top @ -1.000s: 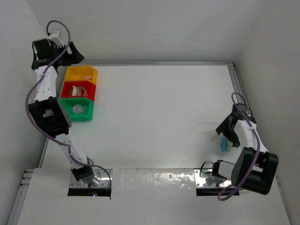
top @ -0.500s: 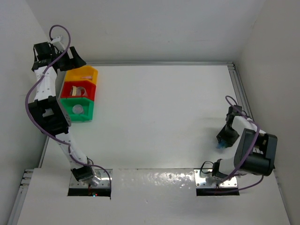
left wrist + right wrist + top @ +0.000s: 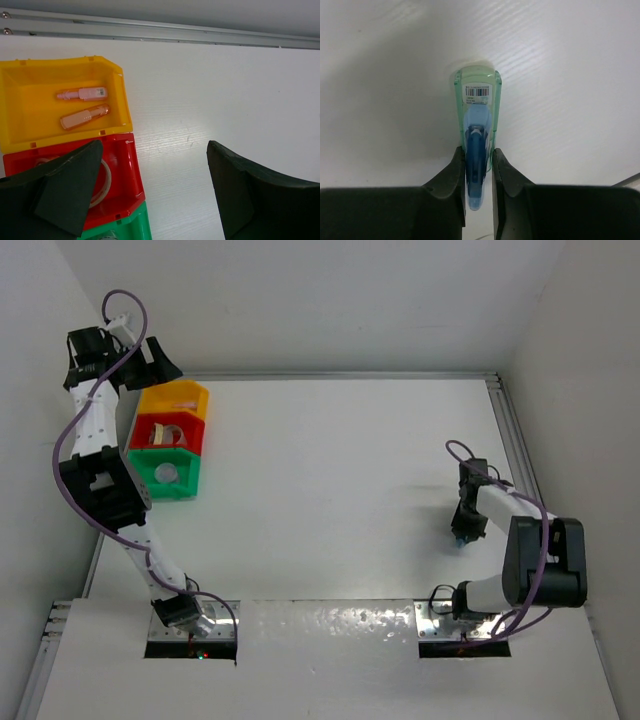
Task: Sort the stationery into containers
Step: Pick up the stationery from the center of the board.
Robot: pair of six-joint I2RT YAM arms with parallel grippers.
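A blue-and-green stick (image 3: 477, 105) with a barcode label is clamped between the fingers of my right gripper (image 3: 479, 160), just over the white table. In the top view that right gripper (image 3: 463, 530) is at the right side, far from the containers. The yellow bin (image 3: 172, 398), red bin (image 3: 165, 432) and green bin (image 3: 165, 473) stand in a row at the far left. My left gripper (image 3: 154, 150) hangs open above them, holding nothing. Two pink sticks (image 3: 82, 93) lie in the yellow bin (image 3: 60, 61). A beige tape roll (image 3: 102, 182) lies in the red bin (image 3: 122, 170).
A metal rail (image 3: 505, 420) runs along the table's right edge, close to the right arm, and another rail (image 3: 160, 35) runs along the far edge behind the bins. White walls enclose the table on three sides. The green bin (image 3: 135, 227) holds a whitish roll (image 3: 167, 473).
My right gripper has shut on the blue-and-green stick. The left arm has barely moved and stays open.
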